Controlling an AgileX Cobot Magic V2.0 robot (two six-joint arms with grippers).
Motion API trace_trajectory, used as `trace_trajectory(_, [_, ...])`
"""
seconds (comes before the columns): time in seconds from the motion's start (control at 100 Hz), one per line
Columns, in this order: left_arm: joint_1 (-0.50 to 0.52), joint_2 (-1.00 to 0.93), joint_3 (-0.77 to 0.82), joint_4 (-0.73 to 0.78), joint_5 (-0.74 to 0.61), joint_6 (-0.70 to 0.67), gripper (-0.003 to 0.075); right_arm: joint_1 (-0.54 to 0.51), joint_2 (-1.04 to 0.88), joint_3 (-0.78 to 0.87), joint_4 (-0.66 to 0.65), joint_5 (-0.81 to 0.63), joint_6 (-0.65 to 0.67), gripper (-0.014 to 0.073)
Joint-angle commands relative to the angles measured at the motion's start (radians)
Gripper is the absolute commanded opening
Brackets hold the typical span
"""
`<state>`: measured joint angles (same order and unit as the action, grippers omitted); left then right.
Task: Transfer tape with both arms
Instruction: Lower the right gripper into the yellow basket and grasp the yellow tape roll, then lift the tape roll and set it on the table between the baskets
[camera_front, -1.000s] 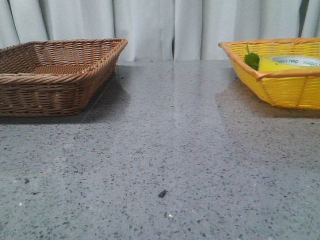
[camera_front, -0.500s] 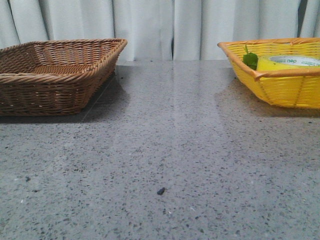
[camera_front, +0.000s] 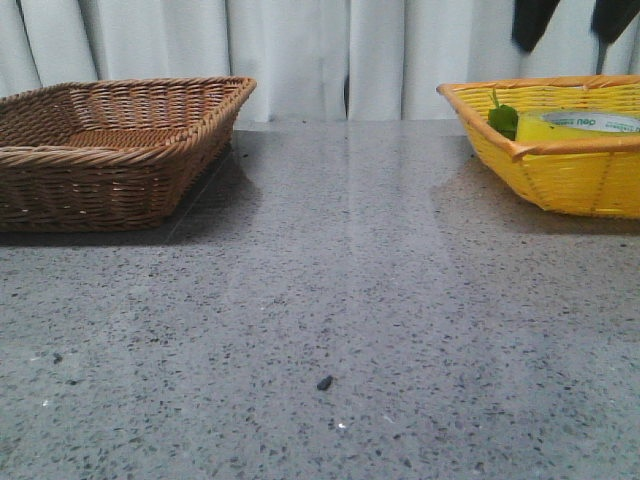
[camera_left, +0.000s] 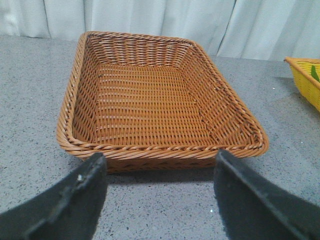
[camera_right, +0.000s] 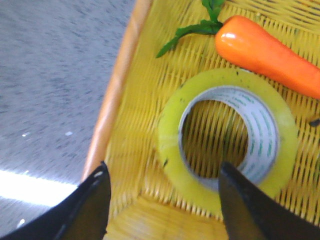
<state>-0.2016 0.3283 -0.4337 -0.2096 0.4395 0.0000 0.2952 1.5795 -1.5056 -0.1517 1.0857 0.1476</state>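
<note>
The tape (camera_front: 580, 125) lies flat in the yellow basket (camera_front: 570, 182) at the right rear of the table; only its top shows over the rim. In the right wrist view the tape (camera_right: 172, 131) is a yellow ring with a white, green-lettered core, lying beside an orange carrot (camera_right: 265, 52). My right gripper (camera_right: 163, 170) is open above the basket's near corner, empty, with one finger over the tape's edge. Its fingers (camera_front: 535, 20) show at the top right of the front view. My left gripper (camera_left: 159, 157) is open and empty in front of the brown basket (camera_left: 165, 150).
The brown wicker basket (camera_front: 120, 150) stands empty at the left rear. The carrot's green leaves (camera_front: 503, 120) poke up in the yellow basket. A small dark speck (camera_front: 324, 383) lies on the grey speckled table (camera_front: 330, 280). White curtains hang behind.
My right gripper's fingers have come into the front view at the top right, above the yellow basket. The baskets and tape stay in place.
</note>
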Motion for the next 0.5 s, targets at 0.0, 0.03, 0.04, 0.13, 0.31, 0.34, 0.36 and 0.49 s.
trace_trajectory(0.0, [-0.006,0.014,-0.036,-0.016,-0.068,0.0,0.0427,-0.023,0.064,-0.105,-0.044,0.018,-0.01,0.0394])
trace_trajectory(0.03, [-0.006,0.014,-0.036,-0.016,-0.065,0.0,0.0427,-0.027,0.096,-0.12,-0.044,0.025,-0.01,0.0393])
trace_trajectory(0.04, [-0.006,0.014,-0.036,-0.016,-0.065,0.0,0.0427,-0.027,0.102,-0.127,-0.044,0.027,-0.01,0.0394])
trace_trajectory(0.13, [-0.006,0.014,-0.036,-0.021,-0.054,0.0,0.0427,-0.052,0.164,-0.152,-0.028,0.041,-0.001,0.0393])
trace_trajectory(0.31, [-0.006,0.014,-0.036,-0.035,-0.007,0.0,0.0427,-0.093,0.227,-0.152,0.067,0.042,-0.001,0.0364])
trace_trajectory(0.34, [-0.006,0.014,-0.036,-0.035,-0.005,0.0,0.0427,-0.093,0.23,-0.152,0.067,0.041,-0.001,0.0325])
trace_trajectory(0.36, [-0.006,0.014,-0.036,-0.035,-0.004,0.0,0.0427,-0.095,0.232,-0.152,0.067,0.036,-0.001,0.0282])
trace_trajectory(0.49, [-0.006,0.014,-0.036,-0.035,-0.004,0.0,0.0427,-0.101,0.207,-0.16,0.04,0.001,-0.019,-0.0065])
